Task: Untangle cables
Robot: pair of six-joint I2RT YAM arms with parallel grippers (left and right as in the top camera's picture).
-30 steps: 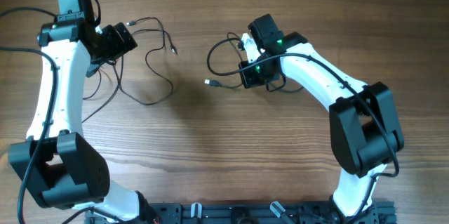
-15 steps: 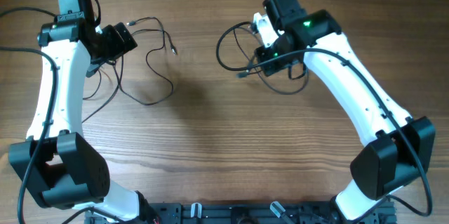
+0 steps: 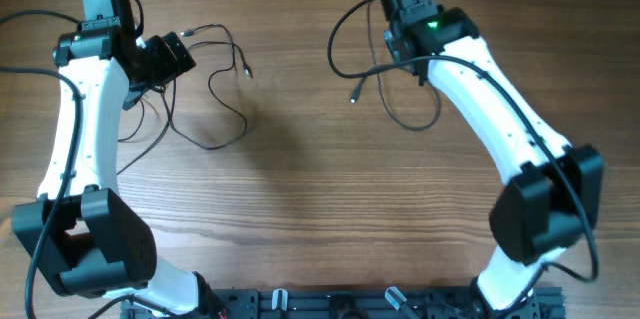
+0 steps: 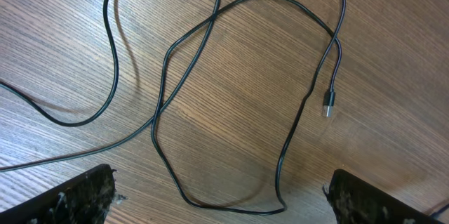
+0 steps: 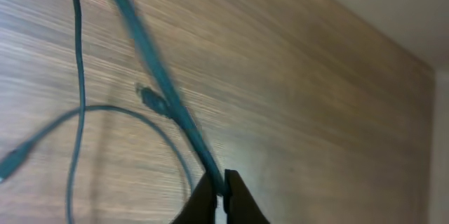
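cable point(image 5: 165, 88) nipped in right gripper point(image 5: 223, 184), trailing ahead

Wood-grain surface point(image 4: 238, 90) bears thin black cables point(image 4: 328, 101), looped loosely just ahead of the left end effector point(image 4: 221, 199)

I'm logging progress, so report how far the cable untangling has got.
Done: the cords lie in two separate bunches, the left bunch and the right bunch, well apart. In hand: the right hand pinches a cord of the right bunch. Left: the left bunch crosses itself beneath the open left hand.
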